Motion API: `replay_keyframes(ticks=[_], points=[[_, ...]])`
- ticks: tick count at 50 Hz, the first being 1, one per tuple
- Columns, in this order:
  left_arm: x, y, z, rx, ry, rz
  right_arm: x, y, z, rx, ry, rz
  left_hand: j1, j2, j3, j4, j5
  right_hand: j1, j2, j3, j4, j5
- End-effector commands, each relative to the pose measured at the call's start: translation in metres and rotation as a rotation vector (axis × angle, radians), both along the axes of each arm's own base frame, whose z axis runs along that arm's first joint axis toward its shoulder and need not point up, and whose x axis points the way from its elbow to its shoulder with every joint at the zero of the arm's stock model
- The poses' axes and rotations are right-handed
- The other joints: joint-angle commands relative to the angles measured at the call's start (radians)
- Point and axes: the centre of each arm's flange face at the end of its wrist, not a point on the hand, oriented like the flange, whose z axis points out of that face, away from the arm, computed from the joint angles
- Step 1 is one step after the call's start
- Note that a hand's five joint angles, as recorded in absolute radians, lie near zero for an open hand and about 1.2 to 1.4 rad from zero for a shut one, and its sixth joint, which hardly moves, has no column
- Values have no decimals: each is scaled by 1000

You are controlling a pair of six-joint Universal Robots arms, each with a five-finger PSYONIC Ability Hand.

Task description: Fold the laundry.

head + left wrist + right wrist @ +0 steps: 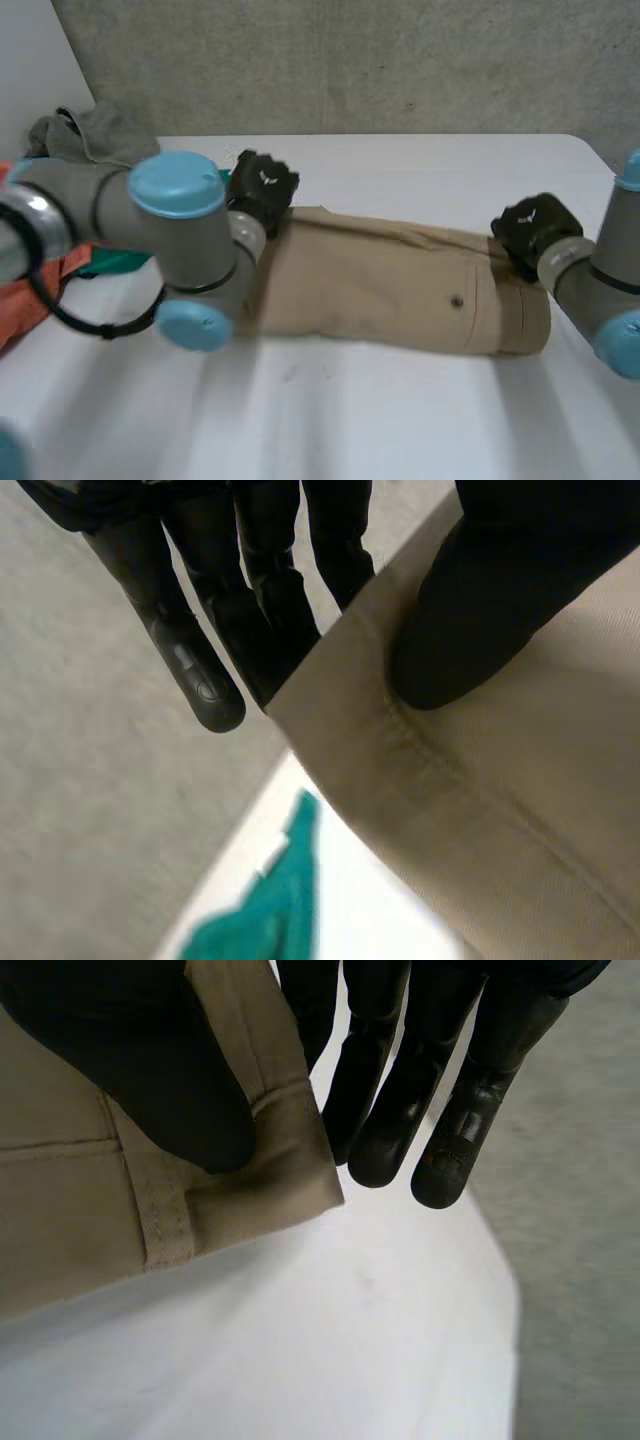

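A: Where do we have the trousers [380,290]?

B: Held up over the middle of the table [350,420], already doubled into a long band. The near edge hangs free, and we hold the two far corners.

A: How are we holding them?

B: Our left hand [262,188] is at the far corner on its own side. The thumb presses down on top of the hem and the fingers are straight, some tucked under the cloth, so the corner is pinched between them. Our right hand [530,230] does the same at the waistband corner, with the thumb on top and the fingers close together behind the edge.

A: Why both far corners?

B: We judge it keeps that edge taut and level, so that we can bring it over toward the near edge in one even fold. If we gripped only one corner, the band would likely skew.

A: And the surface?

B: It is white and smooth, with bare space in front of the trousers for the fold to land.

A: What lies beyond?

B: Off to the left are a green cloth [115,263] and an orange cloth [35,295], near the trousers but not touching them as far as we can tell. A grey cloth [100,135] is heaped at the far corner. Behind everything is a rough grey wall [350,60].
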Motion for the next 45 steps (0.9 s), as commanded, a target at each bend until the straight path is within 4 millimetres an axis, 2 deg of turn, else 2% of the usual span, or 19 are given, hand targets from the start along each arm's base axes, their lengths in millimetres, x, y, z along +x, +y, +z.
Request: replay_keyframes(ticks=[1,2,3,4,7,11,14,16,19,20,22,23,27,33,38,40,41,42,45], points=[[-27,-36,-39,-120,-28,-29,13,-41,-29,-103,-9,-26,250,200,205,197,262,183,-5,-28,-20,-9],[-27,-37,-46,-115,-31,-29,15,-44,-33,-111,-7,-25,70,20,25,17,82,-261,-449,-472,-464,-453],[-28,-38,-50,-112,-33,-29,16,-48,-38,-117,-5,-32,-332,-383,-378,-386,-321,-690,-877,-900,-893,-882],[-28,-38,-54,-111,-36,-30,17,-54,-44,-126,-11,-38,-804,-855,-850,-858,-793,-813,-1001,-1024,-1016,-1005],[-30,-39,-55,-138,-17,-28,19,-57,-44,-148,-25,-40,-971,-1022,-1017,-1025,-960,-813,-1001,-1024,-1016,-1005],[-30,-28,-39,-169,12,-32,16,-54,-23,-169,-98,-65,-971,-1022,-1017,-1025,-960,-813,-1001,-1024,-1016,-1005],[-20,-15,-14,-187,28,-30,8,-42,-2,-159,-183,-84,-971,-1022,-1017,-1025,-960,-813,-1001,-1024,-1016,-1005],[-13,-3,-1,-185,40,-33,4,-24,13,-121,-249,-81,-971,-1022,-1017,-1025,-960,-813,-1001,-1024,-1016,-1005],[-5,10,8,-163,57,-36,0,-3,21,-43,-287,-56,-971,-1022,-1017,-1025,-960,-813,-1001,-1024,-1016,-1005],[-1,20,12,-139,74,-42,-4,10,20,37,-305,-47,-971,-1022,-1017,-1025,-960,-813,-1001,-1024,-1016,-1005],[4,30,19,-121,101,-46,-10,20,14,117,-311,-50,-971,-1022,-1017,-1025,-960,-813,-1001,-1024,-1016,-1005],[10,38,23,-99,127,-48,-16,29,4,205,-312,-58,-971,-1022,-1017,-1025,-960,-777,-965,-988,-980,-969],[22,52,23,-37,177,-45,-25,45,-16,320,-321,-64,-971,-1022,-1017,-1025,-960,-688,-876,-899,-891,-880],[29,61,14,20,190,-45,-26,43,-30,268,-335,-46,-971,-1022,-1017,-1025,-960,-580,-767,-790,-783,-772],[31,61,10,32,185,-39,-23,33,-56,269,-317,-44,-971,-1022,-1017,-1025,-960,-503,-691,-714,-706,-696],[31,62,9,33,184,-39,-23,30,-62,275,-313,-47,-971,-1022,-1017,-1025,-960,-357,-545,-568,-560,-549],[31,62,9,34,186,-39,-24,28,-63,273,-310,-50,-971,-1022,-1017,-1025,-960,-170,-358,-381,-373,-362],[31,62,10,34,184,-39,-25,23,-63,256,-306,-57,-971,-1022,-1017,-1025,-960,403,215,192,200,211],[31,63,11,32,185,-40,-30,18,-59,215,-304,-81,-971,-1022,-1017,-1025,-960,409,221,198,206,217]])
